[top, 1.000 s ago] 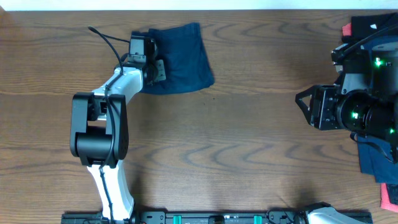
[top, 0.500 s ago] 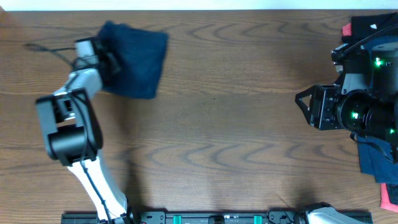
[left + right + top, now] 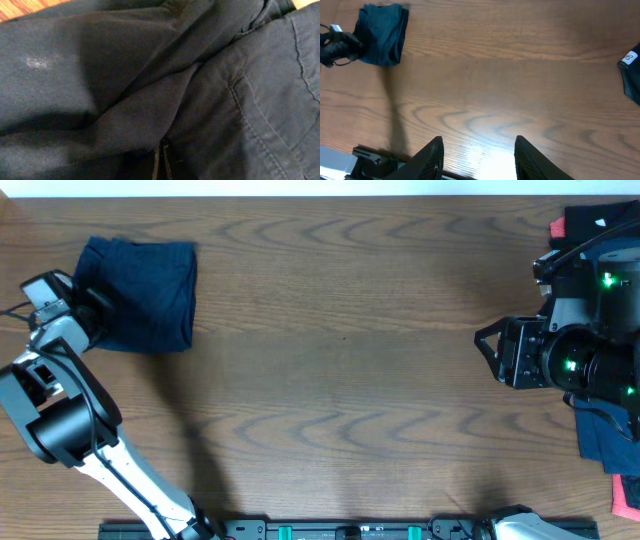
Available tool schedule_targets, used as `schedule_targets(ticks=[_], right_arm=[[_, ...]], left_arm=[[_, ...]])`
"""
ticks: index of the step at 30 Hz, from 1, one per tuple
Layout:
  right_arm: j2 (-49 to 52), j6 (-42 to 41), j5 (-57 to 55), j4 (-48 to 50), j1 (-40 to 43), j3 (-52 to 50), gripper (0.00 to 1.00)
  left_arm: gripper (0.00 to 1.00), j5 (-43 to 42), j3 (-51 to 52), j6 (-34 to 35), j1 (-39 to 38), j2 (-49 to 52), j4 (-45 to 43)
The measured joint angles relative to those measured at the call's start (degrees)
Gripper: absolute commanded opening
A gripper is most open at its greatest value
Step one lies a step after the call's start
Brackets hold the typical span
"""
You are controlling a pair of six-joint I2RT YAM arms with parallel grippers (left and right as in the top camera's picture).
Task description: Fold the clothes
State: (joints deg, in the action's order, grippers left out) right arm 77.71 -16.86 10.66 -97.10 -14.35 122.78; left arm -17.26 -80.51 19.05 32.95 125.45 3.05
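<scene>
A folded navy-blue garment lies at the table's far left; it also shows in the right wrist view. My left gripper is at its left edge, shut on the cloth. In the left wrist view the navy garment fills the frame, with a seamed pocket at the right, and the fingers are pressed together under a fold. My right gripper hangs open and empty above the table at the right; its two black fingers stand apart.
More clothes are piled at the right edge under the right arm: a black piece, a red piece, a navy piece and a red corner. A dark piece with a white label shows in the right wrist view.
My left gripper has dragged the folded navy garment from the top middle-left of the table to the far left. The right arm has not moved.
</scene>
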Motion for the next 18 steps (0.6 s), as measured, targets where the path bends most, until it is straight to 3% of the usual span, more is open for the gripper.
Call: schedule_targets(ticks=[6, 18], right_arm=[[0.0, 0.0, 0.0, 0.0, 0.0, 0.0, 0.45], [0.0, 1.4, 0.0, 0.0, 0.0, 0.0, 0.45]], left_arm=[[0.06, -2.2, 0.3, 0.1, 0.3, -2.9, 5.5], [0.06, -1.8, 0.7, 8.1, 0.6, -27.6, 23.5]])
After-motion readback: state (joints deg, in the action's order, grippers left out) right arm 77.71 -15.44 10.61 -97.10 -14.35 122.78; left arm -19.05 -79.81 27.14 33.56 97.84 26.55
